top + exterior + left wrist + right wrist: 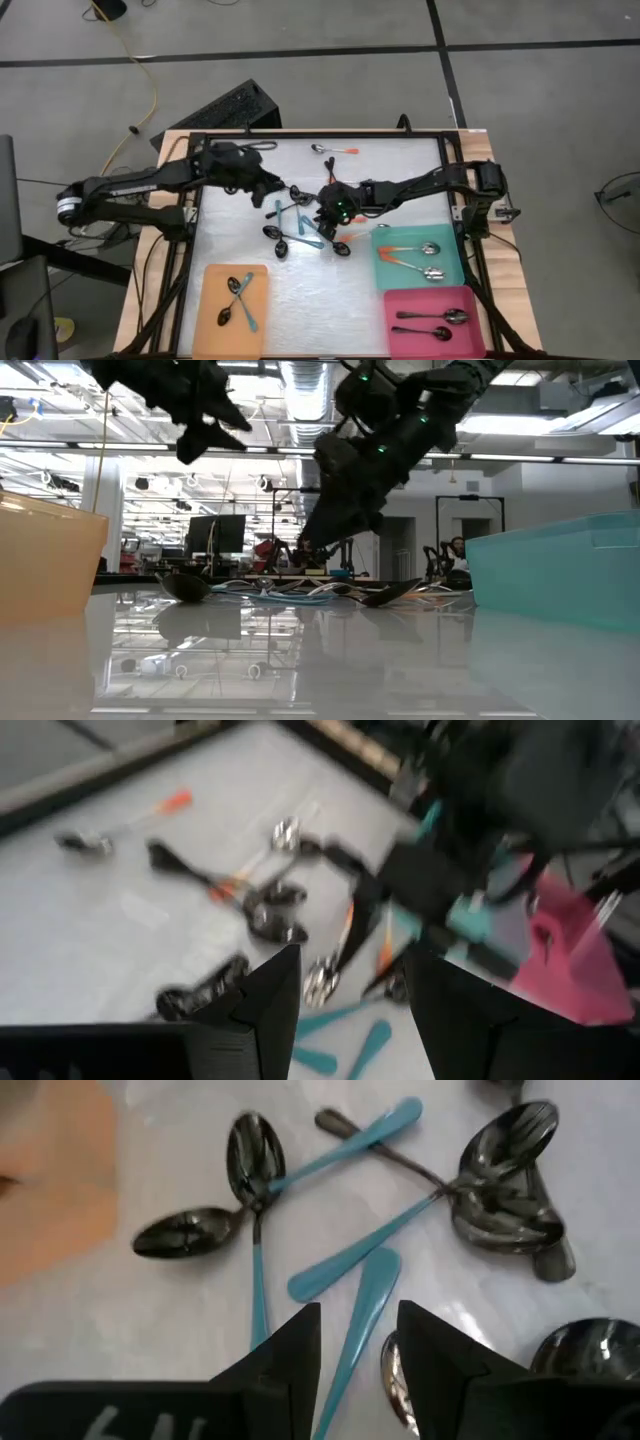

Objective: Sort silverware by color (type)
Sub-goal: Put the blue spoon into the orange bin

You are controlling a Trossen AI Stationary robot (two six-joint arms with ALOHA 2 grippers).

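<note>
On the white table (400,165), the right gripper's (358,1342) narrowly parted fingers hover above 1 teal spoon's (362,1305) handle, gripping nothing yet.

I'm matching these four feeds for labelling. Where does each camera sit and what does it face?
High: overhead, straight down on the table; both arms, left gripper, right gripper.
Low: table height, across to the room; arms from above.
Left wrist: past its own fingers toward the spoon pile.
Right wrist: own fingers above a teal-handled spoon.
All share the spoon pile.
</note>
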